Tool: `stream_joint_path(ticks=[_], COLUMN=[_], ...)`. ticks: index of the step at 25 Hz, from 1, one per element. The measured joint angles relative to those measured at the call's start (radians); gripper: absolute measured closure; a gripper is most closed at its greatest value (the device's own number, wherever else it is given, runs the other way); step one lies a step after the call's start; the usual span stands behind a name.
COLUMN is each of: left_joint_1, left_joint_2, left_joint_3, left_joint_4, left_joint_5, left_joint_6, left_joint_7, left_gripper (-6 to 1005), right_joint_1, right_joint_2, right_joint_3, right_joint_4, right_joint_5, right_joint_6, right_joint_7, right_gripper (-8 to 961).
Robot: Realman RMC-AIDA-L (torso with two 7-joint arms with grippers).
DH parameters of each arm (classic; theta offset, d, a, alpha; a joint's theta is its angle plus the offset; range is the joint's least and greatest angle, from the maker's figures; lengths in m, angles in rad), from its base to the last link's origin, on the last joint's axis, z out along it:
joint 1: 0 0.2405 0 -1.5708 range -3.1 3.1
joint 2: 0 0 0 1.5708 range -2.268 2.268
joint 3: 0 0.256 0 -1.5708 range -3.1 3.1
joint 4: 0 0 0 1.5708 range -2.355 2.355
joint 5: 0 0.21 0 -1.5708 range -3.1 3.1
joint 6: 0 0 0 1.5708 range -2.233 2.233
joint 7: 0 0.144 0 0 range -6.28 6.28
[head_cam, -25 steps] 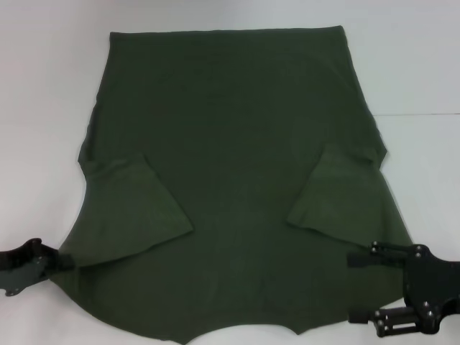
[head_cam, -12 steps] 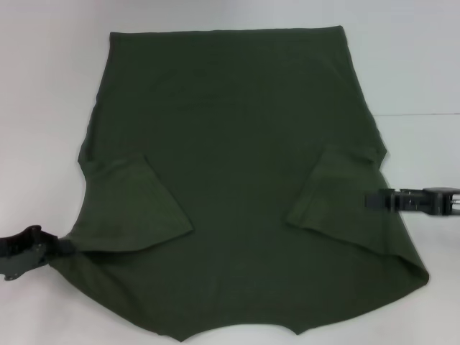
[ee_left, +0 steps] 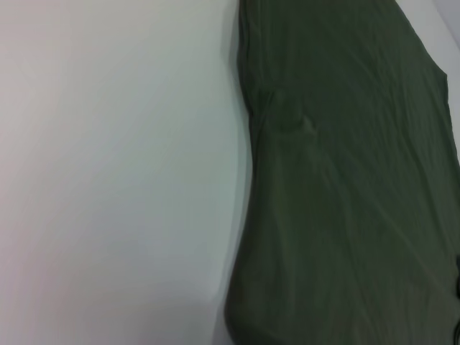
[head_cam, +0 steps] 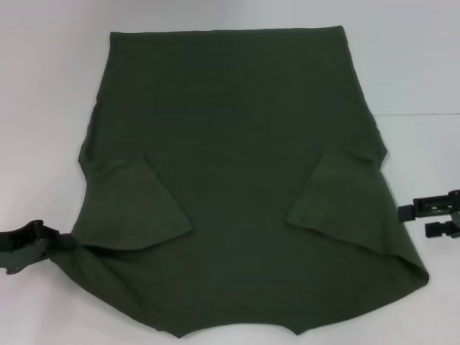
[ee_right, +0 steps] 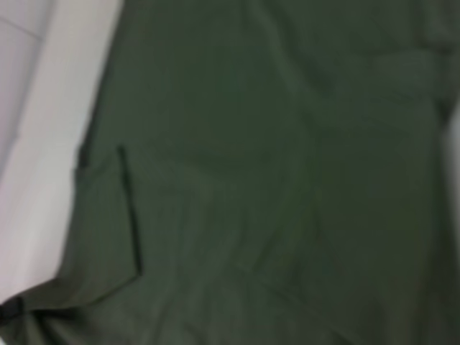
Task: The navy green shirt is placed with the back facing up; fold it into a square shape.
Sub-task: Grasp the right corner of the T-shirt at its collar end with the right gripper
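The navy green shirt [head_cam: 237,180] ran past the bottom edge of the head view, so its nearest hem was cut off. The left gripper [head_cam: 61,244] lay partly beyond the left edge, its fingertips hidden at the shirt's lower-left corner. The right gripper [head_cam: 413,219] was cropped by the right edge. The right wrist view showed mostly blurred fabric; neither wrist view showed fingers.
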Motion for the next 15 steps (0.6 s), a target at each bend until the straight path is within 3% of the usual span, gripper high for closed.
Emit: stream_joint_path(ticks=[6, 15], left_joint_1=[-0.001, -0.007], left_joint_2=[-0.002, -0.003], left_joint_3=[0.001, 0.003], left_joint_4=[-0.003, -0.004], left_joint_5=[-0.009, -0.017], left_joint_6=[-0.001, -0.007], left_joint_7=[0.001, 0.009], left_gripper=[996, 996], right_joint_1=[0.009, 0.019], right_joint_2=[-0.003, 0.01], right_joint_3=[-0.001, -0.045], right_joint_4=[0.0, 0.046], right_joint_5=[-0.08, -0.105], right_joint_6=[0.007, 0.075], right_joint_7=[0.035, 0.036], right_gripper=[27, 29])
